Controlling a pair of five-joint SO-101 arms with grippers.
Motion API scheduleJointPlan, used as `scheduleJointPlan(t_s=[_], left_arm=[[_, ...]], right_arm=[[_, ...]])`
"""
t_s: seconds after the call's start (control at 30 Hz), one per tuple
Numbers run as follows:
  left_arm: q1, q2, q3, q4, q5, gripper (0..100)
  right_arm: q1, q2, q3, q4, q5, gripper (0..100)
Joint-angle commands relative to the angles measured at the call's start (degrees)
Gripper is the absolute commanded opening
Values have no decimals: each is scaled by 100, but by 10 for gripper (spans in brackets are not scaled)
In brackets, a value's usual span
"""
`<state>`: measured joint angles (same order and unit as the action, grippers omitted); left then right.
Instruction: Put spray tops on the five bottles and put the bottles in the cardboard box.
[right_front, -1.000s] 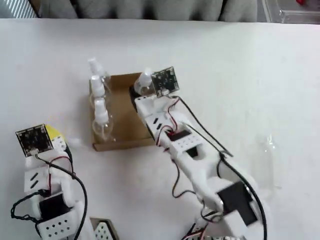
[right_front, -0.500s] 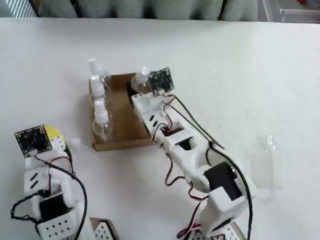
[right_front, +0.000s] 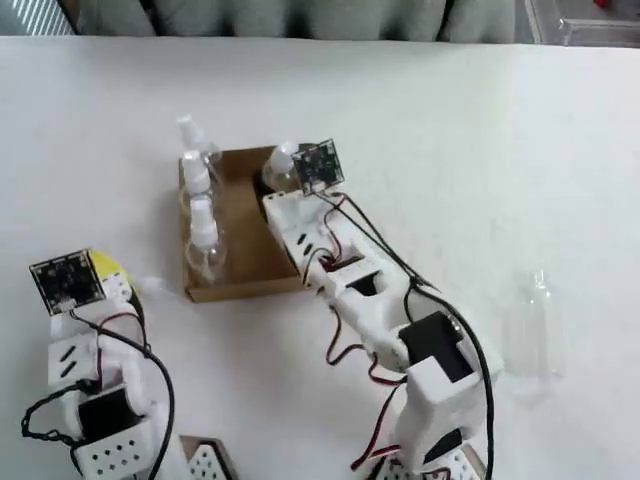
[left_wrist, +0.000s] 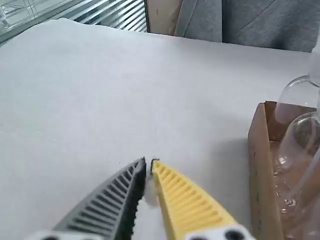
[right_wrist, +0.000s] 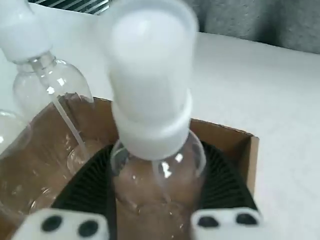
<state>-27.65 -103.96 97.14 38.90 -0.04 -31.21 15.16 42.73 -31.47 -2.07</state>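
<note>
Gripping capped bottle (right_wrist: 152, 120) w/ right tool (right_wrist: 155, 172), half-open round its body, prob. above cardboard box (right_wrist: 227, 137), left tool (left_wrist: 148, 167) closed, empty

The bottle (right_wrist: 157, 172) is clear glossy plastic, its spray top (right_wrist: 150, 75) smooth white plastic, the cardboard box (right_front: 250, 240) matt brown, the table (right_front: 450, 130) matt white.

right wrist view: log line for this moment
right gripper: shut on capped bottle at cardboard box | left gripper: shut | loose bottle: on table
</note>
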Motion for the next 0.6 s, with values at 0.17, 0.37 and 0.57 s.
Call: scheduleJointPlan(t_s=[0.17, 0.37, 0.57], left_arm=[[-22, -66, -18, -123, 70, 41], [-22, -66, -18, -123, 70, 41], [-22, -66, -18, -123, 70, 41]], right_arm=[[-171, -180, -185, 637, 202, 115], [-233, -163, -211, 681, 396, 175], [-242, -198, -211, 681, 396, 239]])
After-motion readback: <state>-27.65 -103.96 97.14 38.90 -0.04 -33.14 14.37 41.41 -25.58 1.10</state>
